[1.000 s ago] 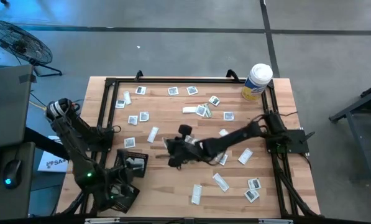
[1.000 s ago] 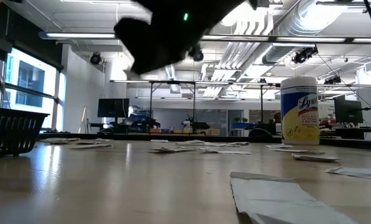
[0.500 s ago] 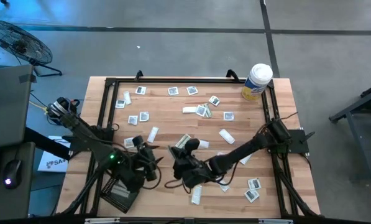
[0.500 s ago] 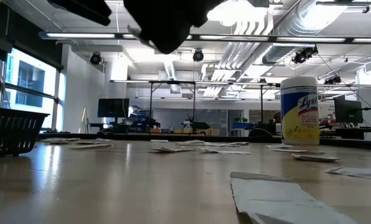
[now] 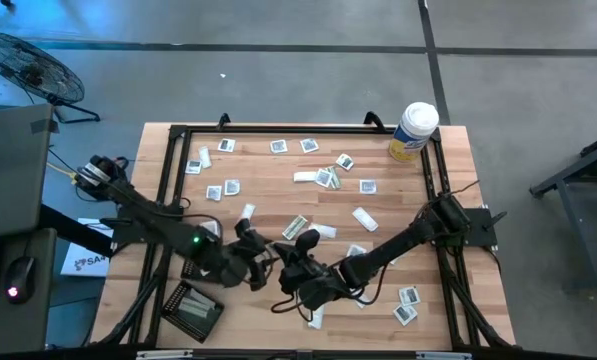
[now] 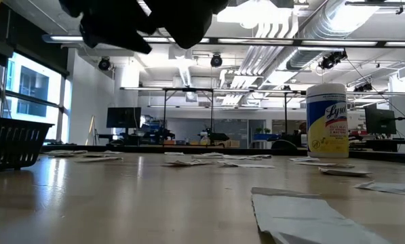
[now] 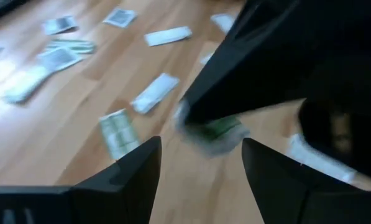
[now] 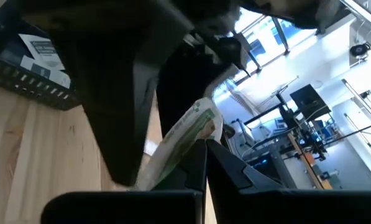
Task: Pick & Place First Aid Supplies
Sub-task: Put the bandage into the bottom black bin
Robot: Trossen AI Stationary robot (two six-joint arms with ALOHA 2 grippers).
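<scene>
Green packet between both grippers

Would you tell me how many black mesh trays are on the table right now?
1 shows plainly: a black mesh tray at the near left corner of the table. Another may be hidden under the left arm.
</scene>
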